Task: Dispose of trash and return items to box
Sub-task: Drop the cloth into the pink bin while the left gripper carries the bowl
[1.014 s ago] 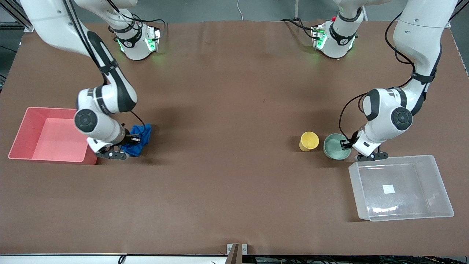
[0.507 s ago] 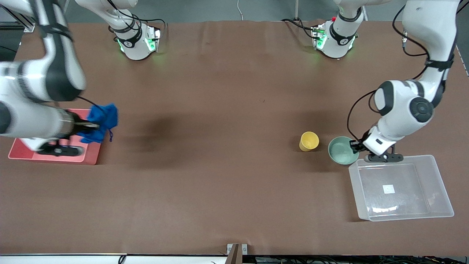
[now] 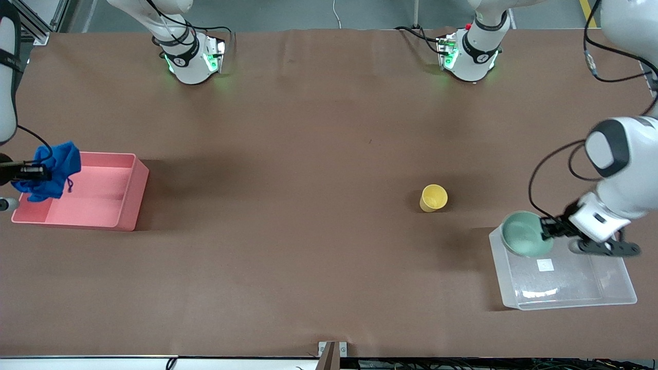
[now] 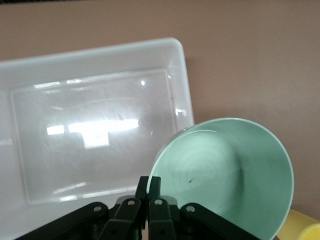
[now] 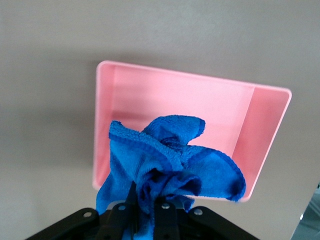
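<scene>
My left gripper (image 3: pixel 546 228) (image 4: pixel 149 184) is shut on the rim of the mint-green bowl (image 3: pixel 525 240) (image 4: pixel 225 175), holding it tilted in the air over the corner of the clear box (image 3: pixel 611 288) (image 4: pixel 30 125) that lies closest to the yellow cup. The yellow cup (image 3: pixel 433 198) (image 4: pixel 302 226) stands upright on the table. My right gripper (image 3: pixel 37 171) (image 5: pixel 150 192) is shut on the crumpled blue rag (image 3: pixel 51 169) (image 5: pixel 170 165), the trash, which hangs over the outer end of the pink bin (image 3: pixel 103 205) (image 5: pixel 165 95).
Both arm bases (image 3: pixel 193 56) (image 3: pixel 468 54) stand at the table's edge farthest from the front camera. Brown tabletop (image 3: pixel 308 205) lies between the pink bin and the cup.
The left gripper lifted the bowl off the table and carried it from beside the cup to over the box. The right gripper swung the rag farther out over the pink bin.
</scene>
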Tool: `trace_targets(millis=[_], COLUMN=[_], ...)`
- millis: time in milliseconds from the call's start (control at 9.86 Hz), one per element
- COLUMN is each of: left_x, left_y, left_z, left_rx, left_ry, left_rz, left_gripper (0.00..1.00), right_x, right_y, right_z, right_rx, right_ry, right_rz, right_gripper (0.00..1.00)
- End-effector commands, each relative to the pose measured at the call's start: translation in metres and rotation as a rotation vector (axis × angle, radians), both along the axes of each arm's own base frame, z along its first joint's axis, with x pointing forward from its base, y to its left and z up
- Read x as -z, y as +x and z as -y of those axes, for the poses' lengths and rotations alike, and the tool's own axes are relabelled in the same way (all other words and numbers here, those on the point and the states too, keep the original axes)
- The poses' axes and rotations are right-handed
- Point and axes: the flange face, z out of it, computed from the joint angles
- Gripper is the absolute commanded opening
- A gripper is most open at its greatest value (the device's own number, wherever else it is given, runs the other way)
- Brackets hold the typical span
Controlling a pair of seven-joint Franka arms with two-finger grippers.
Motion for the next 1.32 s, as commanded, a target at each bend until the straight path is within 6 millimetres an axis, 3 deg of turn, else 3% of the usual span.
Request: trace_targets(millis=[0, 203, 304, 406, 507, 609, 710, 812, 1014, 1116, 1217], left_x=[0.045, 0.079, 0.097, 0.112, 0.129, 0.148, 0.163, 0.171, 0.182, 0.181, 0.168], left_y=[0.033, 0.049, 0.05, 0.051, 0.051, 0.05, 0.051, 0.05, 0.049, 0.048, 0.051], left_z=[-0.037, -0.059, -0.068, -0.07, -0.074, -0.089, -0.09, -0.093, -0.083, -0.086, -0.085], left_rx=[0.042, 0.035, 0.021, 0.014, 0.005, -0.013, -0.017, -0.024, -0.057, -0.062, -0.06], left_ry=[0.014, 0.045, 0.052, 0.052, 0.054, 0.078, 0.083, 0.081, 0.072, 0.073, 0.08], left_rz=[-0.036, -0.044, -0.045, -0.04, -0.043, -0.032, -0.017, -0.02, -0.036, -0.035, -0.014], left_gripper=[0.0, 0.0, 0.0, 0.01, 0.01, 0.01, 0.01, 0.03, 0.07, 0.26, 0.63], right_x=[0.067, 0.127, 0.15, 0.168, 0.174, 0.174, 0.167, 0.135, 0.061, 0.028, -0.005], right_y=[-0.017, -0.043, -0.056, -0.06, -0.064, -0.066, -0.068, -0.067, -0.053, -0.045, -0.038], right_z=[0.005, 0.01, 0.012, 0.012, 0.018, 0.017, 0.014, 0.009, -0.031, -0.052, -0.077], right_rx=[-0.048, -0.067, -0.065, -0.07, -0.059, -0.056, -0.049, -0.035, 0.164, 0.219, 0.259], right_ry=[-0.018, -0.011, -0.013, -0.017, -0.017, -0.011, -0.001, 0.004, 0.013, 0.009, 0.006], right_rz=[0.051, 0.09, 0.117, 0.143, 0.14, 0.12, 0.094, 0.105, 0.15, 0.177, 0.198], right_gripper=[0.02, 0.06, 0.15, 0.47, 0.81, 1.0, 1.0, 1.0, 1.0, 1.0, 1.0])
